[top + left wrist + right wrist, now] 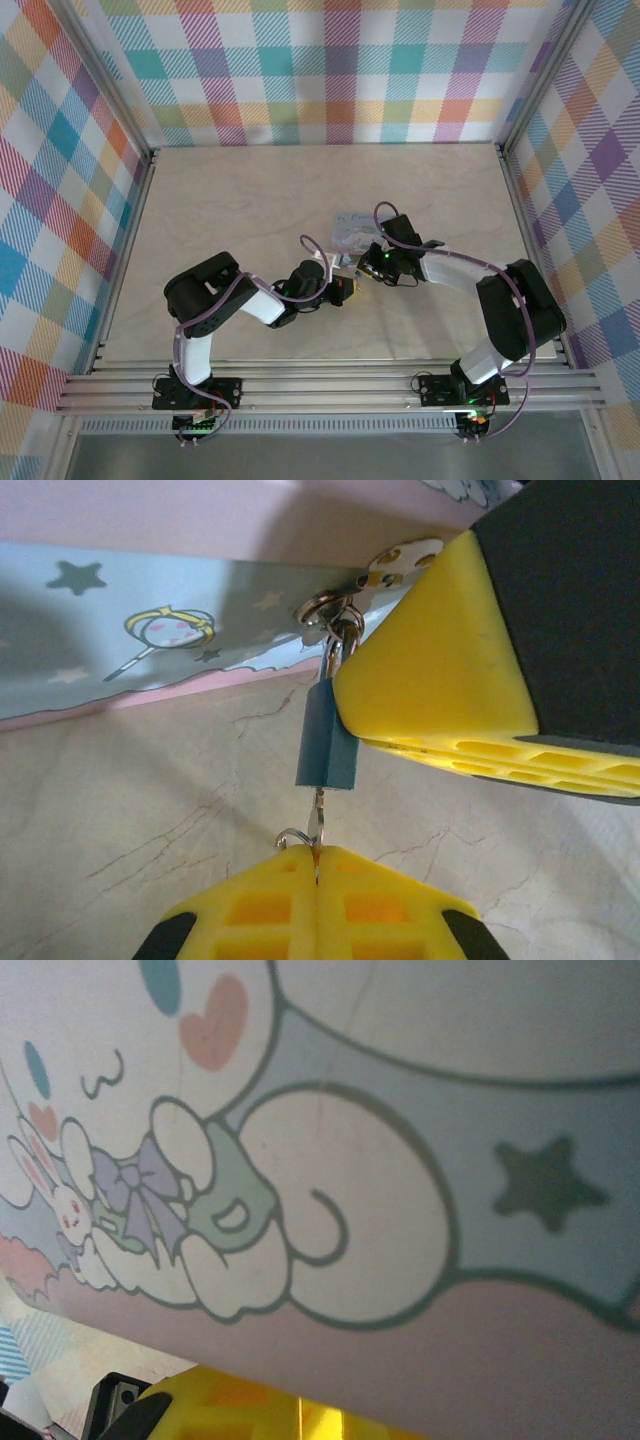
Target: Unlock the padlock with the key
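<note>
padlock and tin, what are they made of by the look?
Padlock: blue matte body with flat faces and sharp edges, likely painted or anodised metal. Tin: smooth printed surface with a crisp edge, probably thin sheet metal, though coated card is possible.

**Pale veined table boxed in by pastel plaid**

The table [250, 200] has a cream top with faint marble-like veining. It is evenly lit and the shadows on it are soft. Beyond the table's far edge rises a back wall [330, 70] of plaid in orange, teal, purple, yellow and white. Left of the table stands a side wall [50, 200] in the same colours with the checks set diagonally, and right of the table stands its twin [600, 180]. Silver metal posts [110, 80] climb from the table's far corners. Parallel aluminium rails [330, 385] run along the table's near edge, with a flat grey band [330, 450] just beyond them.
</note>
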Tool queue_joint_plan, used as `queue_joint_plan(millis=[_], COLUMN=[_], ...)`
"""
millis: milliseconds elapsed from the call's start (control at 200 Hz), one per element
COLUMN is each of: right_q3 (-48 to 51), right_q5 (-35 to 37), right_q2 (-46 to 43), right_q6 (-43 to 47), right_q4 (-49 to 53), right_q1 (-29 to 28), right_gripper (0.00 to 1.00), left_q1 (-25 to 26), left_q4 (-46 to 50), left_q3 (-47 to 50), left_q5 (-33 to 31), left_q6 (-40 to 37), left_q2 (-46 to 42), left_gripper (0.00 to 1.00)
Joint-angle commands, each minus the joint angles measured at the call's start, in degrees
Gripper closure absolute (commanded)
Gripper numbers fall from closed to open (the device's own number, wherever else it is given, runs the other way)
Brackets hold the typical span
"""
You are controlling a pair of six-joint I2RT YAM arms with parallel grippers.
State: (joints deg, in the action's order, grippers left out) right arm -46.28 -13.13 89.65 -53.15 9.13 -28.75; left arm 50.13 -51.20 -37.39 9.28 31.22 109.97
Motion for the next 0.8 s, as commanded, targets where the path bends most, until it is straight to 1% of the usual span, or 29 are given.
queue_joint_plan(millis=[0, 75, 245, 450, 540, 610, 690, 740, 795], right_q3=[-1.0, -1.4, -2.69, -3.86, -4.08, -3.77, -3.02, -2.31, -1.48], right_q5=[0.2, 0.38, 0.3, -0.43, -0.66, -0.32, 0.07, 0.19, 0.16], right_q2=[1.05, 0.72, 0.51, 0.84, 0.51, -0.53, -1.81, -2.42, -2.94], right_q6=[0.91, 1.42, 2.67, 3.05, 3.05, 2.7, 2.28, 1.94, 1.52], right_q4=[4.39, 5.18, 7.82, 9.61, 10.12, 10.41, 10.12, 9.42, 8.27], right_q1=[-0.43, -0.47, -0.49, -0.47, -0.51, -0.49, -0.51, -0.52, -0.51], right_gripper=[1.0, 1.0, 1.0, 1.0, 1.0, 0.84, 0.71, 0.66, 0.64], left_q1=[1.7, 2.31, 4.47, 7.18, 7.45, 7.2, 6.37, 5.76, 5.06], left_q4=[4.94, 8.1, 16.2, 21.0, 21.3, 20.49, 17.85, 15.65, 12.91], left_q3=[-1.63, -2.52, -4.82, -6.82, -7.04, -6.78, -5.78, -4.98, -4.0], left_q5=[0.85, -0.47, -5.63, -11.69, -12.88, -12.12, -9.64, -7.97, -5.31], left_q6=[-4.42, -7.08, -13.9, -20.37, -20.57, -19.29, -16.59, -14.53, -12.54], left_q2=[-2.85, -4.03, -6.44, -7.67, -7.5, -7.41, -7.08, -6.75, -6.25], left_gripper=[1.0, 1.0, 1.0, 1.0, 1.0, 1.0, 1.0, 1.0, 1.0])
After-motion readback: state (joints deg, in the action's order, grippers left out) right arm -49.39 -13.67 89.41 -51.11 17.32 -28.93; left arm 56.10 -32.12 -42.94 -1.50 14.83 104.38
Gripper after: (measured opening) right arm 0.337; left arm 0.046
